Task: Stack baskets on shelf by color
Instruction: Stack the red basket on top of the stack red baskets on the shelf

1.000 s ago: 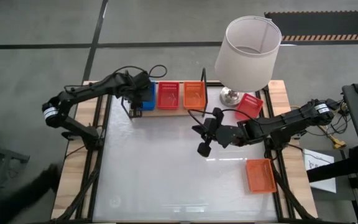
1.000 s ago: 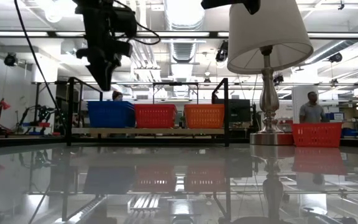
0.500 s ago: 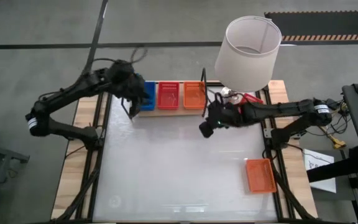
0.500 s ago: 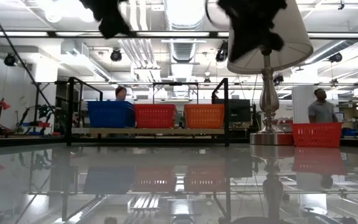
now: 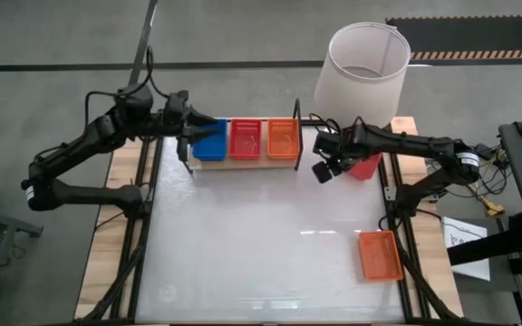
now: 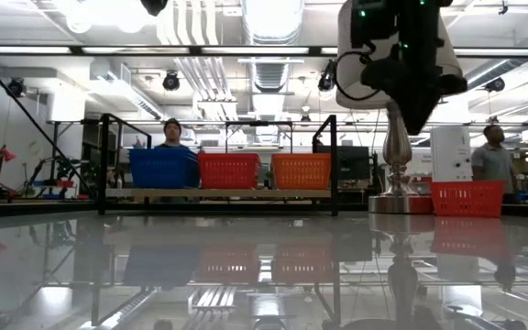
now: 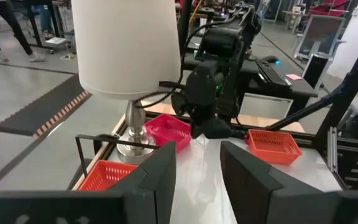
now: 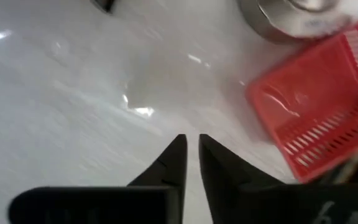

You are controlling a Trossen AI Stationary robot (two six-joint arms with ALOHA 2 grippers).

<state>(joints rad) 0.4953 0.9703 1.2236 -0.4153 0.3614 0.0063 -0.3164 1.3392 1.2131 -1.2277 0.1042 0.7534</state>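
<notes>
Fetching next: the loose red basket [image 5: 364, 162] beside the lamp base, upper right of the high view, partly under the lampshade [image 5: 362, 74]; in my judgement this pickup is the step in hand.
Right gripper [image 5: 323, 169]: hangs just left of that basket, above the white tabletop [image 5: 261, 254]; in its wrist view the fingers [image 8: 174, 163] sit nearly pressed together, only a slit between, holding nothing, with the red basket [image 8: 316, 124] off to one side.
Shelf [image 5: 243, 162]: upper centre of the high view, carrying blue [image 5: 210, 139], red [image 5: 246, 138] and orange [image 5: 283, 137] baskets in a row.
Still out: an orange basket [image 5: 380, 254] lies at lower right, well apart from the shelf.
Left gripper [image 5: 191, 136]: waits at the shelf's left end by the blue basket, fingers [image 7: 157, 180] spread, empty.
Next move calls for: opening the right fingers, shifting over the basket rim, gripping clear of the lamp base [image 8: 303, 15], then carrying it onto the red one on the shelf.
</notes>
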